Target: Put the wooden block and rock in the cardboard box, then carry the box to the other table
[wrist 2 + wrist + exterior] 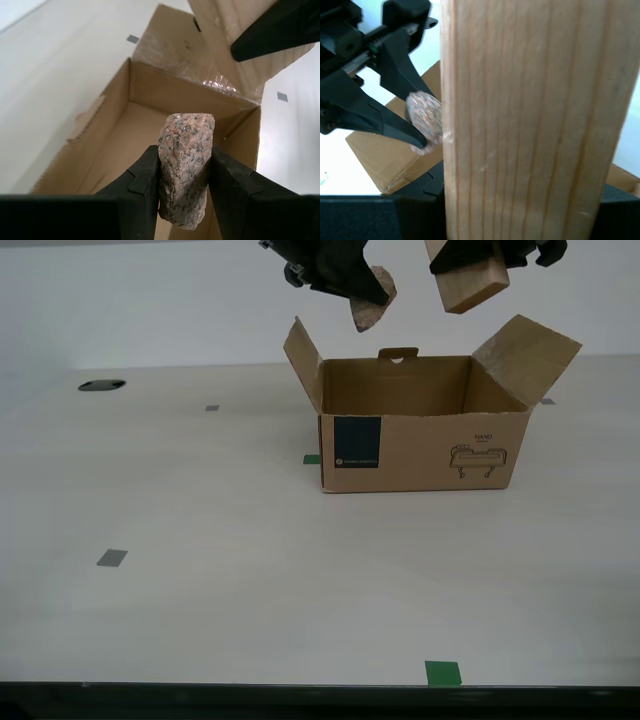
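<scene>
wooden block [535,120] filling the view, rock [425,120] pinched by my second end effector [415,127], cardboard box [390,155] behind

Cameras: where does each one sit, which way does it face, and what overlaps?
Exterior view: off the robot, facing the cardboard box; both grippers overhead.
Second wrist view: on my second gripper, looking down past the rock into the box.
First wrist view: on my first gripper, wooden block filling it.
Shared: rock, box.
</scene>
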